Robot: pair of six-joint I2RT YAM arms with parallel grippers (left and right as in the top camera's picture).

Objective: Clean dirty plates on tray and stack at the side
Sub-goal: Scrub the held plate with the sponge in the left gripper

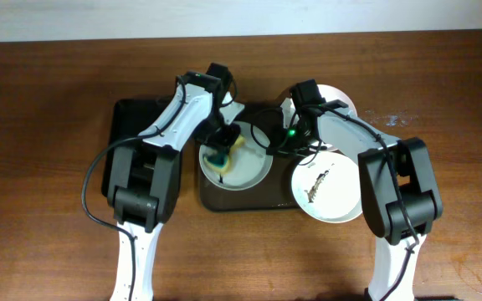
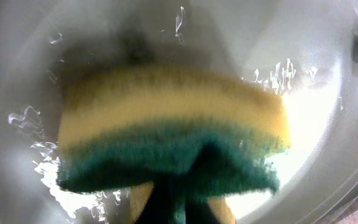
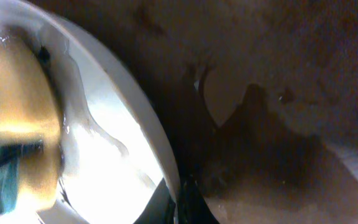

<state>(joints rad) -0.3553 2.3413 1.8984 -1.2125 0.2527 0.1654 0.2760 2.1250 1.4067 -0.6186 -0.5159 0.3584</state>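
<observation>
A white plate (image 1: 249, 170) lies on the brown tray (image 1: 249, 201). My left gripper (image 1: 223, 142) is shut on a yellow-and-green sponge (image 1: 219, 156) and presses it onto the plate's left part. In the left wrist view the sponge (image 2: 173, 124) fills the middle against the wet plate (image 2: 319, 118), with the fingers (image 2: 179, 208) below it. My right gripper (image 1: 272, 142) is shut on the plate's right rim. The right wrist view shows the fingers (image 3: 176, 202) pinching the rim (image 3: 135, 124), with the sponge (image 3: 17, 118) at the left. A second plate (image 1: 341, 196) with dark streaks overhangs the tray's right side.
A black mat or tray (image 1: 132, 121) lies to the left of the brown tray. Another white plate (image 1: 343, 100) sits at the back right, partly under the right arm. Bare wooden table (image 1: 48, 167) surrounds everything.
</observation>
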